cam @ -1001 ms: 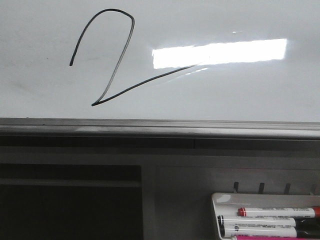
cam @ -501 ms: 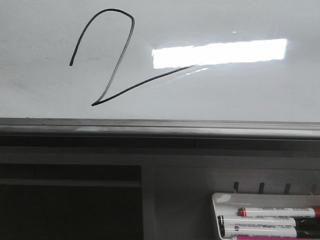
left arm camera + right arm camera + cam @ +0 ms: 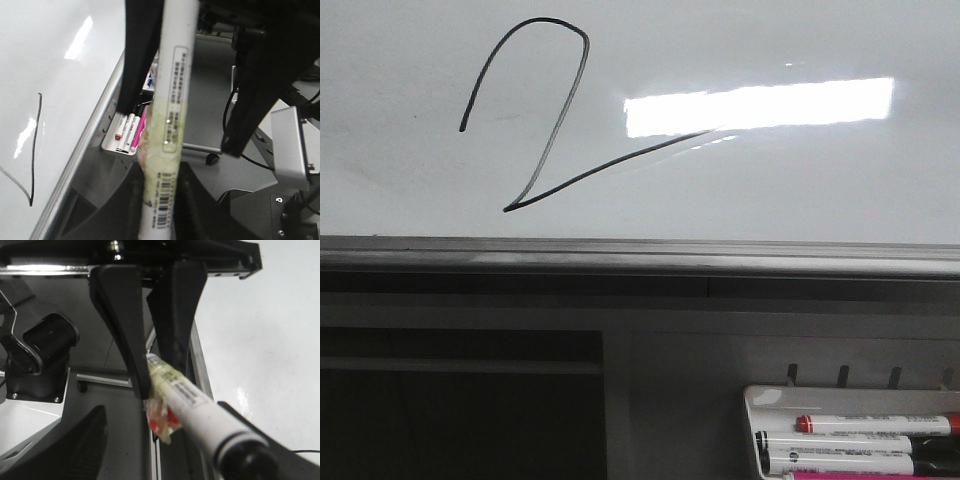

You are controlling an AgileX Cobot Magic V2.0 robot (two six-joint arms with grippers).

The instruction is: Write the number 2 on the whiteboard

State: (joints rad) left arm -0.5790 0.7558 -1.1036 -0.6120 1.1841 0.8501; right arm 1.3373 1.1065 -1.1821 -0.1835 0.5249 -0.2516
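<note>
The number 2 (image 3: 552, 148) stands in thin black line on the left of the glossy whiteboard (image 3: 770, 190); part of its line shows in the left wrist view (image 3: 36, 150). Neither gripper shows in the front view. My left gripper (image 3: 161, 210) is shut on the barcode end of a white taped marker (image 3: 170, 100), held beside the board. The marker's black-capped end (image 3: 245, 455) lies inside my right gripper (image 3: 170, 450), against one finger with a wide gap to the other, so that gripper is open.
A grey metal rail (image 3: 640, 255) runs under the board. A small white marker tray (image 3: 760, 400) hangs below it at the right and holds several markers (image 3: 870, 424); it also shows in the left wrist view (image 3: 112, 147). Grey floor and robot base parts lie beyond.
</note>
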